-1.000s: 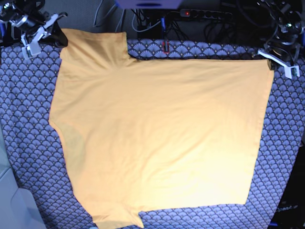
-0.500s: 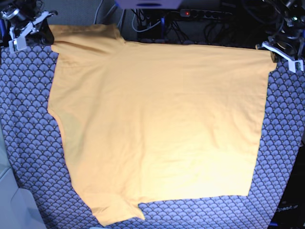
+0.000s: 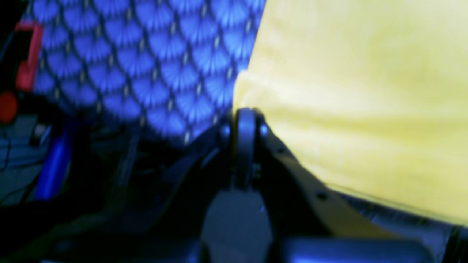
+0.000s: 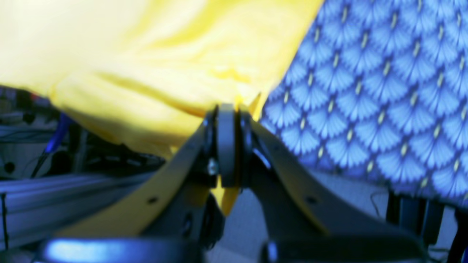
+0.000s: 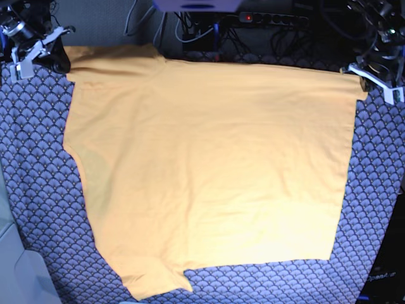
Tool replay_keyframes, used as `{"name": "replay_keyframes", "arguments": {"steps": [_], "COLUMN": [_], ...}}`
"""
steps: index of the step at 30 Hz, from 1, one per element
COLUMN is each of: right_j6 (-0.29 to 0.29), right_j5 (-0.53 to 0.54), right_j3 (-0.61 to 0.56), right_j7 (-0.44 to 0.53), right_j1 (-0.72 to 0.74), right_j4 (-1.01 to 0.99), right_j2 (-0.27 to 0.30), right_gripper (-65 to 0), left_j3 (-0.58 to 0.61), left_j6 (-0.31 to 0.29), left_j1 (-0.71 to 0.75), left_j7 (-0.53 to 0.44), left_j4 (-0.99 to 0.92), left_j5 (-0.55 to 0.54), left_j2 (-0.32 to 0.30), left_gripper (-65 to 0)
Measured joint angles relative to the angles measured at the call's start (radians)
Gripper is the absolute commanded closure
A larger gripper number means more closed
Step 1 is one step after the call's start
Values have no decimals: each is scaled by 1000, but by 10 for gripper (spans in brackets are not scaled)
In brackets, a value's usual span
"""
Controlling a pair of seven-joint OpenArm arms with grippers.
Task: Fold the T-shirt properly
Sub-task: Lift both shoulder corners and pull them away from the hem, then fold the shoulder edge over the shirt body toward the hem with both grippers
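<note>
The yellow-orange T-shirt [image 5: 209, 164] lies spread across the table, its far edge pulled taut between my two grippers. At the far right corner my left gripper [image 5: 364, 77] is shut on the T-shirt; in the left wrist view the cloth [image 3: 358, 109] runs out of the closed left gripper [image 3: 245, 114]. At the far left corner my right gripper [image 5: 62, 56] is shut on the sleeve end; the right wrist view shows bunched cloth [image 4: 153, 73] pinched in the right gripper [image 4: 226, 107]. A sleeve tip [image 5: 161, 282] lies at the near edge.
The blue-grey scallop-patterned table cover [image 5: 38, 190] shows left, right and in front of the shirt. Behind the table's far edge sit cables and a power strip [image 5: 272, 19]. A grey surface [image 5: 16, 272] lies at the near left corner.
Both grippers have drawn the shirt's far edge farther back and outward. The far edge now lies straighter, narrowing the strip of table cover that shows behind it.
</note>
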Motion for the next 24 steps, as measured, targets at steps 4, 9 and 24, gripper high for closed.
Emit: {"name": "replay_keyframes", "arguments": {"steps": [4, 9, 24], "right_j6": [6, 5, 13], "right_j5": [2, -30, -481], "right_j3": [-3, -1, -119], "right_j7": [-109, -203, -360], "right_j1": [82, 201, 588], "right_j4": [-2, -2, -9], "right_j2": [19, 31, -12], "right_gripper": [0, 0, 0], "left_j3": [3, 3, 100], "left_j6": [3, 7, -5], "left_j1": [-29, -96, -353], "left_j7": [-2, 5, -2], "left_j4": [0, -3, -6], "left_j5": [-2, 9, 321], "left_j2": [-3, -5, -2], "left_gripper": [0, 0, 0]}}
